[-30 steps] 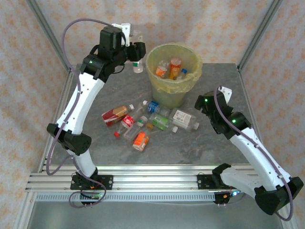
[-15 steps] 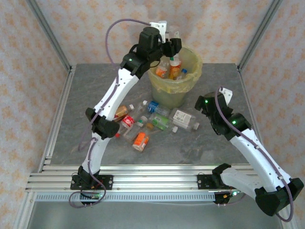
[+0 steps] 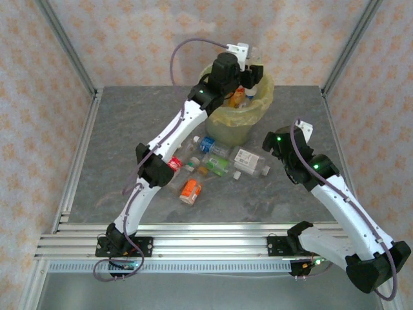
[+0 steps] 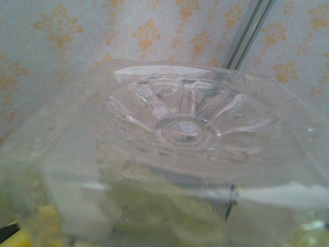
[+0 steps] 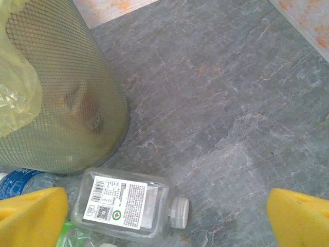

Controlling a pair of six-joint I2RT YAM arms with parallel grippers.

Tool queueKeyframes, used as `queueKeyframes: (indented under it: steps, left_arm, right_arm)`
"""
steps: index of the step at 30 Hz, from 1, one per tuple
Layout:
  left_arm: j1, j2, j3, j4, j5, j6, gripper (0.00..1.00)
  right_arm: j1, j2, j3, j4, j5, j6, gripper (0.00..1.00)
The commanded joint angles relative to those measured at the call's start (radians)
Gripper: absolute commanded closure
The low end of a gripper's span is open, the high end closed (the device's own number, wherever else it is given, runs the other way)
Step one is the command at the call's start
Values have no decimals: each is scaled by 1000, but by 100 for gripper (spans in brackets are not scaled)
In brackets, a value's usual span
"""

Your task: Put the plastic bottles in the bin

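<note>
My left gripper [image 3: 253, 68] hangs over the mouth of the bin [image 3: 233, 124], shut on a clear plastic bottle [image 3: 257, 53]. In the left wrist view that bottle's ribbed base [image 4: 185, 128] is right in front of the camera and hides the fingers. Inside the bin lie bottles, one with an orange label [image 3: 236, 98]. Several more bottles lie on the table in front of the bin: blue-labelled [image 3: 208, 143], green [image 3: 219, 166], orange [image 3: 190, 191], red [image 3: 173, 164]. My right gripper [image 3: 270, 150] [image 5: 165, 216] stands open over a flat white-labelled bottle [image 5: 126, 203] [image 3: 250, 161].
The bin's mesh wall [image 5: 61, 103] stands just left of the white-labelled bottle. Bare grey table [image 5: 231, 103] stretches to the right of it. Metal frame posts [image 3: 352, 45] rise at the table's back corners.
The left arm has swung right from the back left of the table, carrying the clear bottle to above the bin. The right arm has not moved.
</note>
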Motion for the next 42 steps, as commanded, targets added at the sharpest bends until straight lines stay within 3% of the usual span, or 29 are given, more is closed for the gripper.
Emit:
queueKeyframes:
  steps: [1, 12, 18, 42]
  left_arm:
    - [0, 30, 38, 123, -89, 52, 55]
    - [0, 86, -12, 258, -157, 67, 53]
    - [0, 91, -14, 223, -144, 28, 18]
    - [0, -94, -59, 87, -161, -7, 18]
  right_arm:
    - [-6, -9, -15, 14, -6, 12, 1]
    - [-6, -3, -22, 22, -14, -2, 1]
    - [-5, 5, -21, 19, -15, -5, 1]
    - [-6, 36, -5, 15, -67, -16, 1]
